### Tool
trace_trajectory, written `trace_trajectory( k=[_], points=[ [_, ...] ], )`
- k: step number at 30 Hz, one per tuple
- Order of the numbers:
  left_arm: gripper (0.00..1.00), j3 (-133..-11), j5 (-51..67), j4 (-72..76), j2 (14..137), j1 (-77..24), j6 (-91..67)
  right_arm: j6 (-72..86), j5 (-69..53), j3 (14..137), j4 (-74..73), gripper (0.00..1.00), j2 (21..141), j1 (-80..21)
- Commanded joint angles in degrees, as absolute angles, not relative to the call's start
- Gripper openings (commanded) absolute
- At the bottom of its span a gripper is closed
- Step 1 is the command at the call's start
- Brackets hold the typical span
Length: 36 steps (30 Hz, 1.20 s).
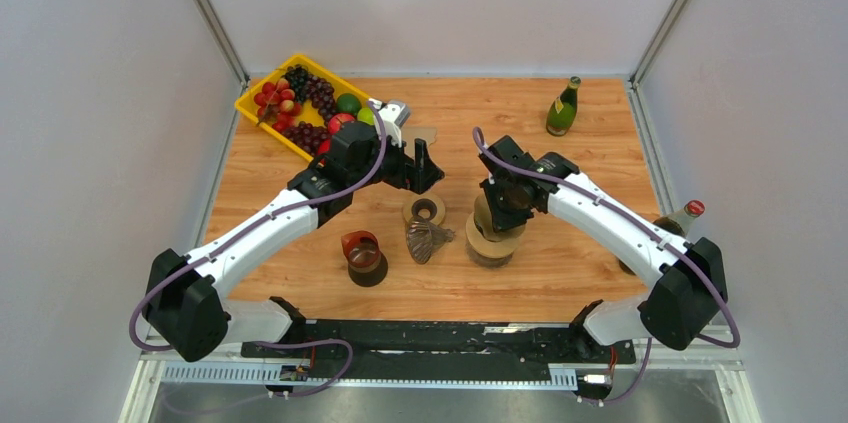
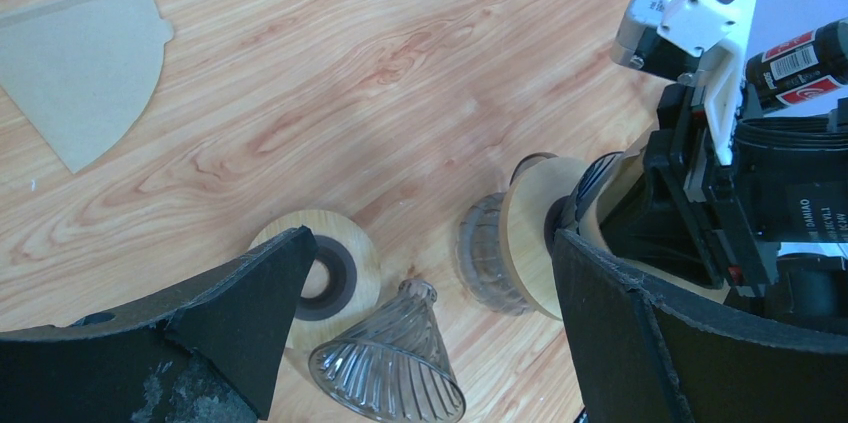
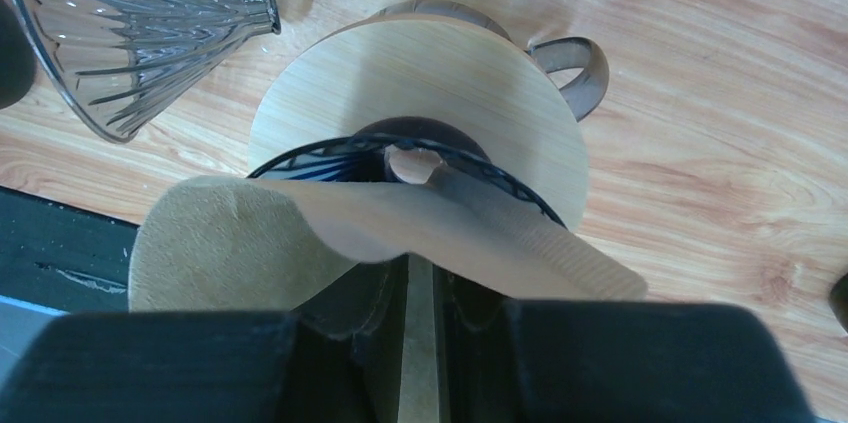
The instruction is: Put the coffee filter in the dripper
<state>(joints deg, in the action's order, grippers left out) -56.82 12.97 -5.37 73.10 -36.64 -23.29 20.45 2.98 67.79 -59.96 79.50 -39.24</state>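
Coffee filter across dripper, interior partly seen.

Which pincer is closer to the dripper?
Right. The right pincer hangs just above the dripper, pinching the paper filter over its opening. The left pincer stands open off to the side, by the loose wooden ring.

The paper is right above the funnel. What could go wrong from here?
1. The filter is bent in the right pincer, so it may land crooked on the dripper rather than seat inside.
2. The dripper stands on a cup; a hard push might tip the stack.
3. A glass cone lies on its side close by; a nudge could roll it.
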Motion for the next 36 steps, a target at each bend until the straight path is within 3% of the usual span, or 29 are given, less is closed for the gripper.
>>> trace_trajectory(
  k=[1, 36],
  points=[
    [1.00, -57.5, 13.0, -4.9, 73.2, -36.4, -23.5, 21.0, 3.2, 66.4, -56.0, 0.18, 79.6, -39.5],
    [1.00, -57.6, 12.0, -5.6, 73.3, -36.0, -23.0, 21.3, -3.0, 58.9, -48.9, 0.18, 83.6, -39.5]
  ],
)
